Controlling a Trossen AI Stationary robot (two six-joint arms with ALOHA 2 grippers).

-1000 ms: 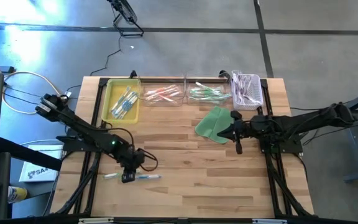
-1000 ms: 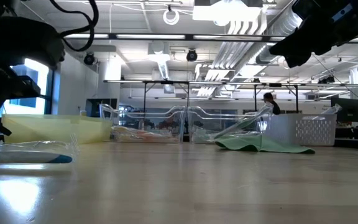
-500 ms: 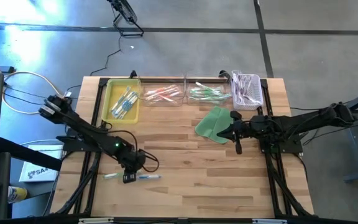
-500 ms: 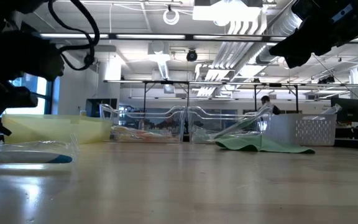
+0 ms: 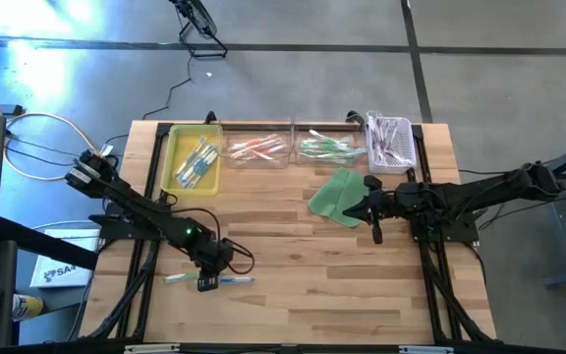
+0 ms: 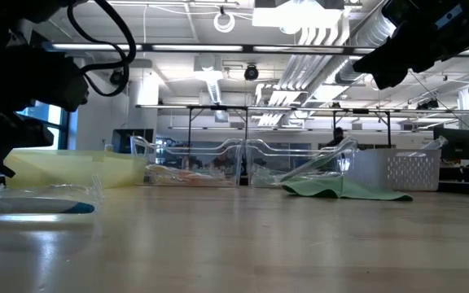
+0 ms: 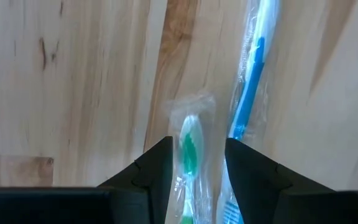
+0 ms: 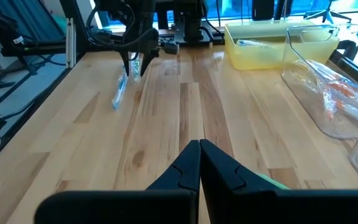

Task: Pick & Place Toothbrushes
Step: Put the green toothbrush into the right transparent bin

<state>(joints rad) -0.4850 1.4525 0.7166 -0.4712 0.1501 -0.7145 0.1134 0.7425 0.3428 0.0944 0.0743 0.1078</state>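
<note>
Two wrapped toothbrushes lie flat on the table near its near left part: a green one [image 7: 189, 149] and a blue one [image 7: 252, 74], which also shows in the low view [image 6: 31, 206]. My left gripper [image 5: 204, 282] is open and points down. Its fingers stand on either side of the green toothbrush's head end, with the blue one just outside one finger. More toothbrushes lie in the bins along the far edge. My right gripper [image 5: 376, 234] is shut and waits above the table beside the green cloth [image 5: 340, 197].
Along the far edge stand a yellow bin [image 5: 193, 157], two clear bins [image 5: 258, 149] [image 5: 327, 147] and a white basket [image 5: 389, 146], all holding toothbrushes. The green cloth lies flat in front of them. Bare wood lies between the arms.
My left arm has edged a little toward the table's near edge and right, over the two toothbrushes lying there. The toothbrushes have kept their places.
</note>
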